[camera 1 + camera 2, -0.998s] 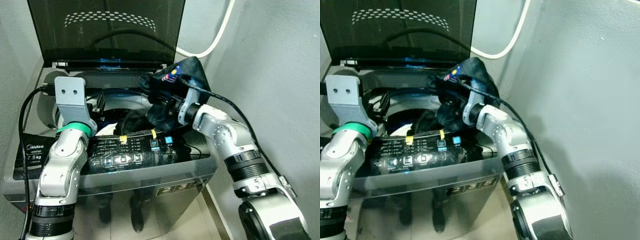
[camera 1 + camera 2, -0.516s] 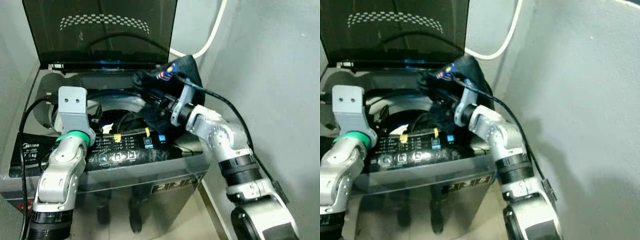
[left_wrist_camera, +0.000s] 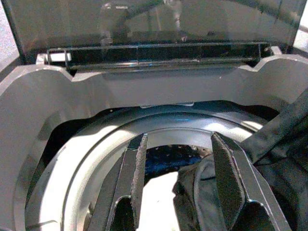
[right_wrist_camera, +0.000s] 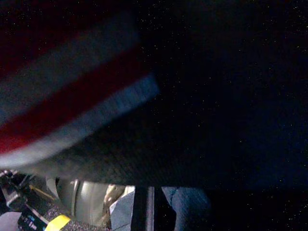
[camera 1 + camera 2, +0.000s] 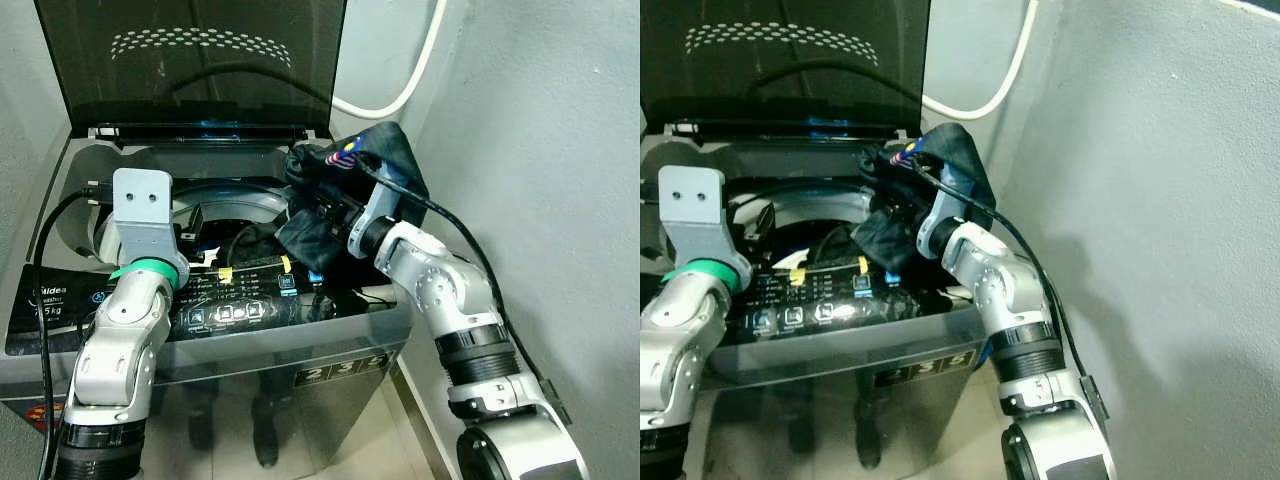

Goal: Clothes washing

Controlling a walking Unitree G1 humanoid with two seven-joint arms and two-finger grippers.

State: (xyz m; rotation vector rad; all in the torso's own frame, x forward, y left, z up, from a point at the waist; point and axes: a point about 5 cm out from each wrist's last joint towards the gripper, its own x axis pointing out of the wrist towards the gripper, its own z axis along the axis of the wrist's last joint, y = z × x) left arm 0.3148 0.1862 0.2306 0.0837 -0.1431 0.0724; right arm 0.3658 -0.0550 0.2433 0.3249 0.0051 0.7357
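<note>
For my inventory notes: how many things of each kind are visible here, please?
Washing machine: 1
White hose: 1
Dark garment: 1
Grippers: 2, left gripper, right gripper
Total: 5

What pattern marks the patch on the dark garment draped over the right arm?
Red and white stripes on the garment's patch, clearest in the right wrist view.

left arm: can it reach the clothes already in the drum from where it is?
Probably yes. The left end effector sits open just above the drum, lid up, with clothes right under its fingers; nothing blocks the way down.
</note>
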